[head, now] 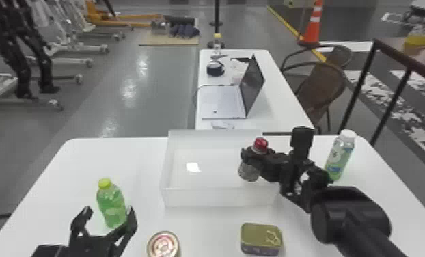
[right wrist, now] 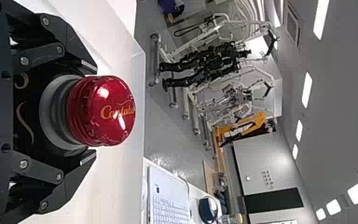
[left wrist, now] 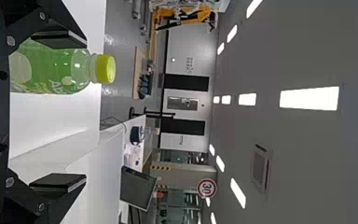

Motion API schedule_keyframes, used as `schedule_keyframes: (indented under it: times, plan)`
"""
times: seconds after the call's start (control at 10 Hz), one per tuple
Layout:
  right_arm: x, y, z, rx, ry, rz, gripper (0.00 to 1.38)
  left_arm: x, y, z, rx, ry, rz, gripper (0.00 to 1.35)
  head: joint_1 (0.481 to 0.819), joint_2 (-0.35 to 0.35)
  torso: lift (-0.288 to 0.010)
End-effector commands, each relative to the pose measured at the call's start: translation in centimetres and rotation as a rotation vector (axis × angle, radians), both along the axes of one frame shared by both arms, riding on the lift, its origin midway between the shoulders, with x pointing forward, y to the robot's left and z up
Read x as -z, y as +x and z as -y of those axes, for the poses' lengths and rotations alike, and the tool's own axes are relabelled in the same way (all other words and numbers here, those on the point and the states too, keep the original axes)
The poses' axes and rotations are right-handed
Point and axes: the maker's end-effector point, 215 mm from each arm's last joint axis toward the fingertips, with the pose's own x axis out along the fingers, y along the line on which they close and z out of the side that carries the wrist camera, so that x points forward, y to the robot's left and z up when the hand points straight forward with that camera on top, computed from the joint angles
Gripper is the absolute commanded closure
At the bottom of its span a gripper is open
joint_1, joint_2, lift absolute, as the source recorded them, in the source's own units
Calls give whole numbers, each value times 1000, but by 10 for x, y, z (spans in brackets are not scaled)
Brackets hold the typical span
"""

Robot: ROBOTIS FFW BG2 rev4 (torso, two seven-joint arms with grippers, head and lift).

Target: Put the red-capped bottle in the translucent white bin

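In the head view my right gripper is opening around the red-capped bottle, which is upright over the right part of the translucent white bin. The right wrist view has the red cap between the fingers of my right gripper, with the bottle's silver-grey body behind it. My left gripper is parked at the lower left with its fingers apart. In the left wrist view a green bottle lies beyond the open left gripper.
A green bottle with a yellow cap stands by the left gripper. A round can and a rectangular tin sit in front of the bin. A white-capped bottle is at the right, near the arm. Behind is a laptop.
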Motion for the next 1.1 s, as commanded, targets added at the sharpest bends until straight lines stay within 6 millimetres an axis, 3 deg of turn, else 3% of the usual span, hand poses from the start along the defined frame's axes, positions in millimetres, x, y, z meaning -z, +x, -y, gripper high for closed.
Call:
schedule_keyframes:
  times: [0.0,0.1,0.2,0.5,0.6,0.8,1.0]
  plan:
    - [1,1,0,3,-5,-5,587,-1,0,1,1,-3,2,269,549,0,-100]
    - [2,1,2,9,-15,-4,309,-1,0,1,0,-6,2,269,549,0,-100]
    - [3,1,3,10,-18,-7,213,0,0,1,0,-6,2,269,549,0,-100]
    - [0,2,2,8,-19,-1,193,0,-1,1,-2,-6,4,269,549,0,-100]
    - [-11,2,2,1,-37,31,199,-1,-1,1,-1,-7,5,269,549,0,-100]
    - [-58,-9,4,-7,-36,111,199,-3,1,2,0,-8,8,268,549,0,-100]
    - [-93,-38,22,27,-41,180,199,-4,1,5,1,-9,9,268,549,0,-100]
